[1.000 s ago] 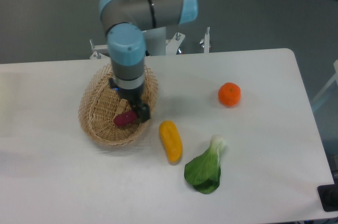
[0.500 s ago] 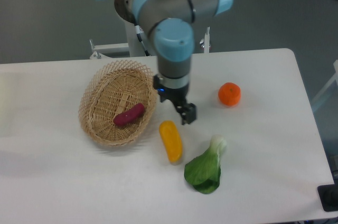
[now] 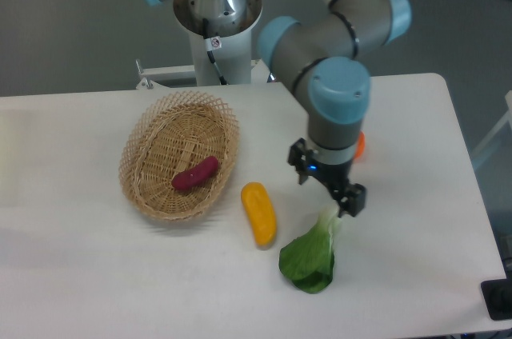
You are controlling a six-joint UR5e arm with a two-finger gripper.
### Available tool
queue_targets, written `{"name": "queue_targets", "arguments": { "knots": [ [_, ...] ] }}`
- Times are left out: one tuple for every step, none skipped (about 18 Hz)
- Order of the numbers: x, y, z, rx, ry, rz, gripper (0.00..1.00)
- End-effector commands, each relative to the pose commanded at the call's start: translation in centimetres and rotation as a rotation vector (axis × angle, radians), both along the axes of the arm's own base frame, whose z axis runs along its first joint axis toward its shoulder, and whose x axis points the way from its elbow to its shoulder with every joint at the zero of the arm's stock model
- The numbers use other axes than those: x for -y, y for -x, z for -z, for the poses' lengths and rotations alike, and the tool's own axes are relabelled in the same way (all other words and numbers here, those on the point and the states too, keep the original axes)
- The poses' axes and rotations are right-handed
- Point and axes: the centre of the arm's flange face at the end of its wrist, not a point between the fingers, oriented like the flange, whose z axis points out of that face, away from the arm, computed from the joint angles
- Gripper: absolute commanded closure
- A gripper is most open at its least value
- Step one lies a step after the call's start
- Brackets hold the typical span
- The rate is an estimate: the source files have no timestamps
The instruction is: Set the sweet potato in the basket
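The small magenta sweet potato (image 3: 195, 173) lies inside the oval tan wicker basket (image 3: 138, 155); I see my gripper (image 3: 342, 195) empty, fingers apart, above the leafy green bok choy (image 3: 310, 256).

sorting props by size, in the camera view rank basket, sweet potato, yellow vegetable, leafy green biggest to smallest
1. basket, clearly the largest
2. leafy green
3. yellow vegetable, a little smaller than the green
4. sweet potato, the smallest

sweet potato (image 3: 195, 173) in basket (image 3: 142, 144), oblong vegetable (image 3: 258, 213) just right of basket, leafy green (image 3: 310, 255) further right
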Motion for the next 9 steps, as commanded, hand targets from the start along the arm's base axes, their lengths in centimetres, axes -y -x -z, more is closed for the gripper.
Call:
{"name": "queue_targets", "arguments": {
  "knots": [
    [0.6, 0.6, 0.1, -0.001, 0.001, 0.003, 0.00],
    [1.0, 1.1, 0.2, 0.001, 0.000, -0.004, 0.00],
    [1.5, 1.7, 0.3, 0.003, -0.001, -0.013, 0.00],
    [1.7, 2.3, 0.3, 0.002, 0.001, -0.016, 0.00],
    [1.9, 2.7, 0.3, 0.001, 0.002, -0.012, 0.00],
    [2.2, 3.1, 0.2, 0.003, 0.005, -0.006, 0.00],
    [2.3, 3.5, 0.2, 0.006, 0.008, 0.002, 0.00],
    [2.6, 3.9, 0.1, 0.006, 0.009, 0.003, 0.00],
    [3.1, 4.4, 0.1, 0.005, 0.009, -0.001, 0.00]
  ]
}}
